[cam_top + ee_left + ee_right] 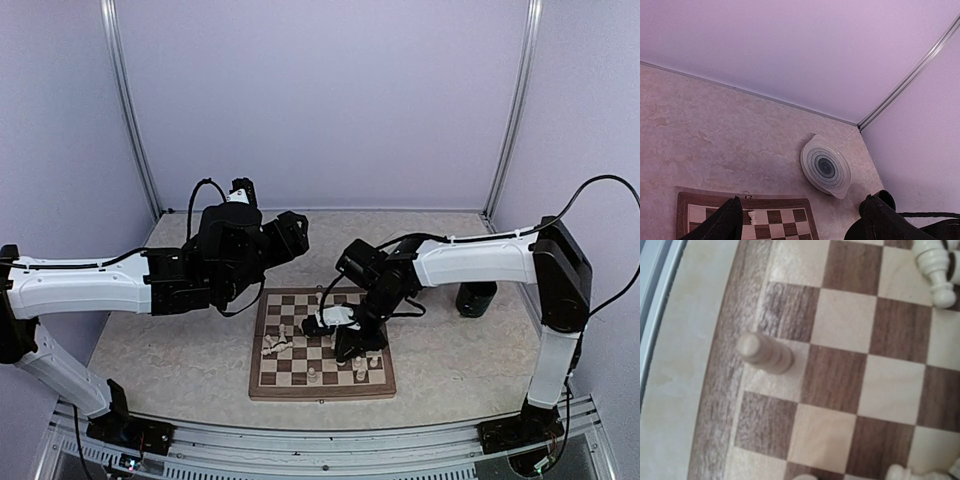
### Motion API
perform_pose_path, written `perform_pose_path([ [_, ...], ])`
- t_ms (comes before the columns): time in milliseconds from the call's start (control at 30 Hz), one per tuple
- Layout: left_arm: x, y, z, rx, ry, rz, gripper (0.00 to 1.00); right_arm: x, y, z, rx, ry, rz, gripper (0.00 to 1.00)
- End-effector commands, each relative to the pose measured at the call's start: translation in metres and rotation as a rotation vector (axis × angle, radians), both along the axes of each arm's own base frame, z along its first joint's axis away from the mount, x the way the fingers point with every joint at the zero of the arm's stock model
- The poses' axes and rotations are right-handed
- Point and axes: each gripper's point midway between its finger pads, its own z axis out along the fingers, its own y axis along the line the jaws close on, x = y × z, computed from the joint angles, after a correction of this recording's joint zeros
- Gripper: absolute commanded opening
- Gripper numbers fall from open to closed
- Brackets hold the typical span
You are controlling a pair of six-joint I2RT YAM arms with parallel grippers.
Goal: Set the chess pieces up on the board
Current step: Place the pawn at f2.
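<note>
The board (290,380) lies at the table's near middle, and its far corner (790,220) shows in the left wrist view. Several pale chess pieces are on it: a toppled heap (278,342), one upright (313,375), and a few at the near right (365,368). My right gripper (350,350) hangs low over the board's right half. Its fingers do not show in its own view, which looks down on one upright piece (765,352) at the board's edge and fallen ones (935,265). My left gripper (800,225) is raised high above the board, open and empty.
A round grey-ringed plate (826,166) lies on the table beyond the board's far corner. A black cylinder (476,298) stands to the right of the board. One small piece (752,217) stands in the board's far row. Purple walls close in the back and sides.
</note>
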Motion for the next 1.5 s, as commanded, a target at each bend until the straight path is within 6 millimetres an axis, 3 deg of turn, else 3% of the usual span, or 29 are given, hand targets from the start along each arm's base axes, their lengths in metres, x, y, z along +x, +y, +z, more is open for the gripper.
perform_pose_path([
  [0, 0.001, -0.003, -0.003, 0.003, 0.004, -0.008, 0.83, -0.013, -0.004, -0.013, -0.041, 0.027, 0.041, 0.12],
  [533, 0.0, -0.003, -0.008, 0.005, 0.014, -0.01, 0.83, -0.01, -0.007, -0.024, -0.079, 0.016, 0.025, 0.14],
  [733, 0.0, -0.004, -0.009, 0.003, 0.015, -0.013, 0.83, -0.009, -0.007, -0.022, -0.075, 0.008, 0.02, 0.22],
  [967, -0.001, -0.003, -0.008, 0.001, 0.015, -0.014, 0.83, -0.008, -0.004, -0.011, -0.052, -0.004, 0.023, 0.26],
  [1100, 0.001, 0.005, -0.011, 0.06, 0.022, 0.002, 0.83, -0.006, 0.0, 0.008, -0.023, -0.009, 0.032, 0.28],
  [1300, 0.002, 0.03, -0.055, 0.209, 0.154, -0.101, 0.84, 0.0, -0.001, 0.042, 0.037, -0.014, 0.042, 0.32],
  [1467, -0.004, 0.041, -0.103, 0.279, 0.279, -0.179, 0.83, 0.044, -0.001, 0.055, 0.077, -0.081, -0.082, 0.31],
])
